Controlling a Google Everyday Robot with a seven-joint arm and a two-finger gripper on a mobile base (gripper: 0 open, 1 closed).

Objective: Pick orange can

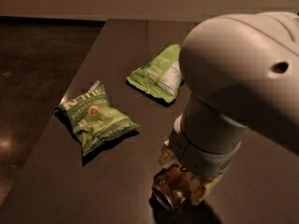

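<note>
Counting from the camera view: one orange can (170, 195), two green chip bags, one gripper (184, 177), one dark table (117, 185).
Can's place: at the near edge of the table, towards the right, right under the robot's wrist and well apart from both bags.
Can's pose: lying on its side, not upright.
Can's long axis: on a diagonal, from near-left to far-right.
Can's ends: the round end at the near-left faces me; the other end is hidden under the wrist.
Gripper: down low at the can, with its pale fingers (164, 157) spread to either side and the can lying between them.
Arm (238, 73): a bulky pale shell filling the right side and covering part of the table.
Left bag (96, 118): flat on the table's left half, label up.
Far bag (159, 76): further back near the middle, its pale printed panel showing, its right edge behind the arm.
Floor (28, 78): dark, to the left of the table.
</note>
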